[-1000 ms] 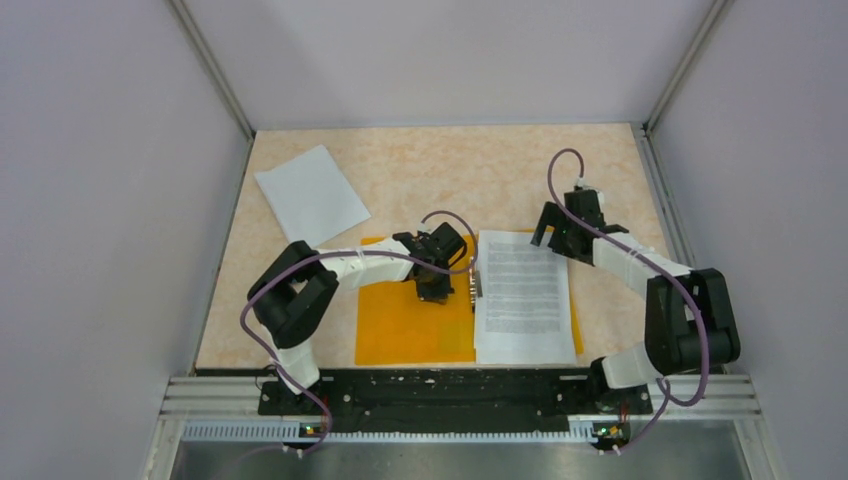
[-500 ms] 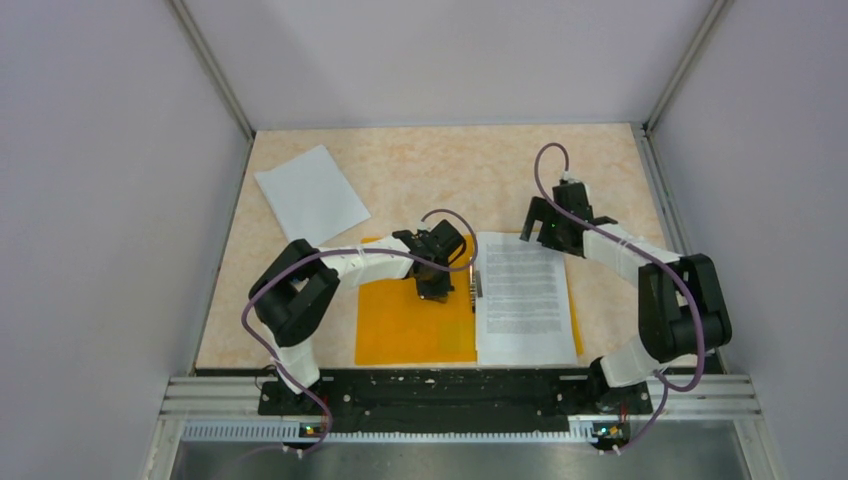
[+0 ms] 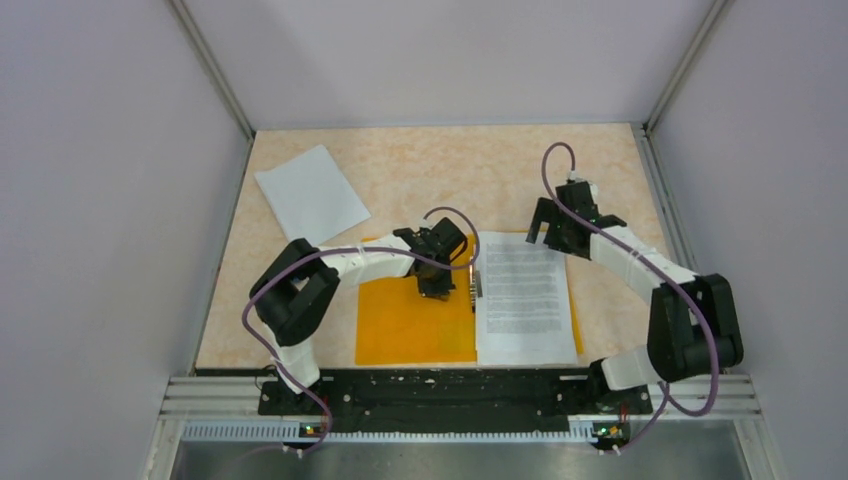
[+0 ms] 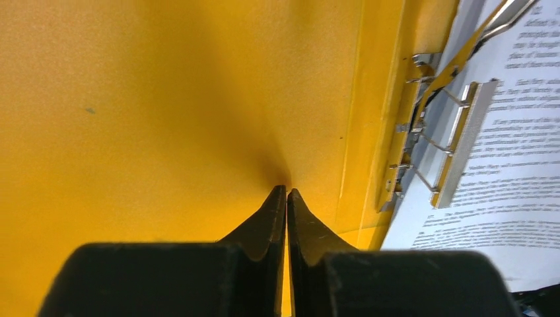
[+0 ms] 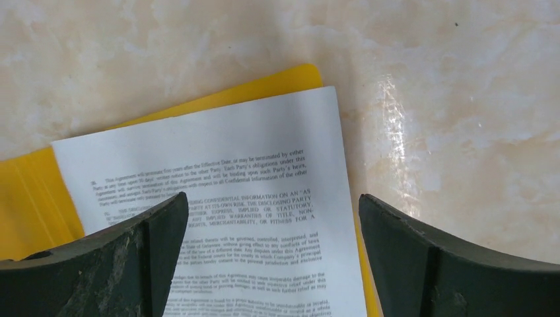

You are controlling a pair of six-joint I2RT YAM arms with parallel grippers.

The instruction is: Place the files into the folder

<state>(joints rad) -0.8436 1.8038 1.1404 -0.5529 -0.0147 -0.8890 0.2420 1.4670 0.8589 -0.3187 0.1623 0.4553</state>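
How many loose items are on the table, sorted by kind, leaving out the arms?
Folder: 1, orange, lying open.
Paper sheets: 2, a printed sheet on the folder's right half and a blank sheet lying apart at far left.
Total: 3

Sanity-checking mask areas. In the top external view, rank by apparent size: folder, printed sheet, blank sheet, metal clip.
1. folder, lying open
2. printed sheet
3. blank sheet; it lies farther from the camera, so its true size may match the printed one
4. metal clip
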